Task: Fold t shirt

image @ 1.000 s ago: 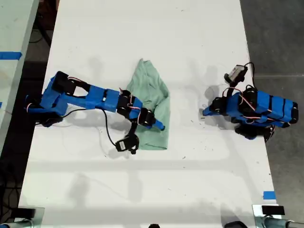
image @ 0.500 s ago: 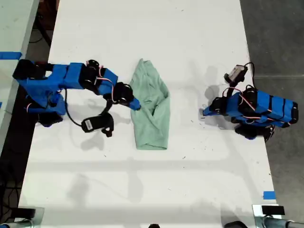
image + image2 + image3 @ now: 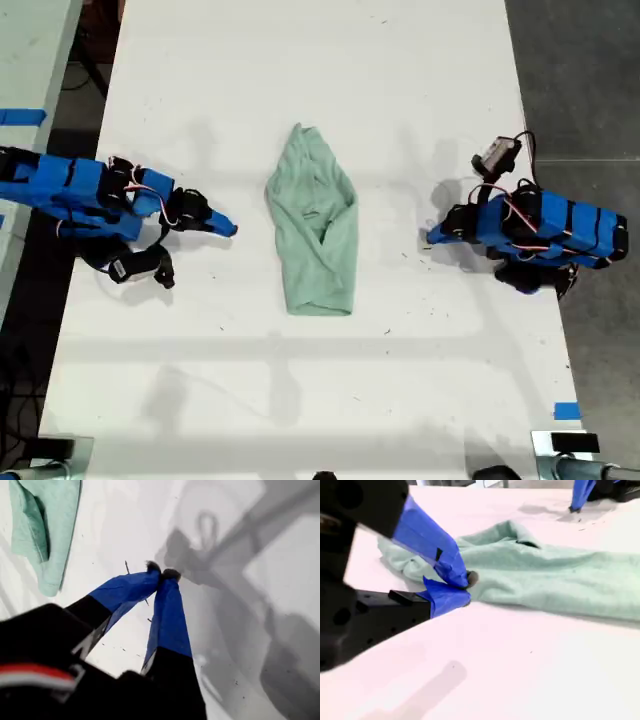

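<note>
My first gripper (image 3: 162,572) is clenched on nothing: its two blue fingers meet at their dark tips above bare tabletop (image 3: 300,400). In the exterior view it (image 3: 432,238) points toward the middle of the table from the arm folded up near the table's right edge.

My second gripper (image 3: 466,587) also has its blue fingers drawn together at the tips with nothing between them, and it is lifted clear of the surface. In the exterior view it (image 3: 228,228) reaches in from the arm lying along the table's left edge.

The t shirt (image 3: 315,230) lies flat in the middle of the tabletop between the two grippers and touches neither. It is folded into a long narrow shape. One end is narrow and points toward the far edge, and the wider hem end faces the near edge. It is creased down its length. My second gripper is the nearer one to it.
</note>
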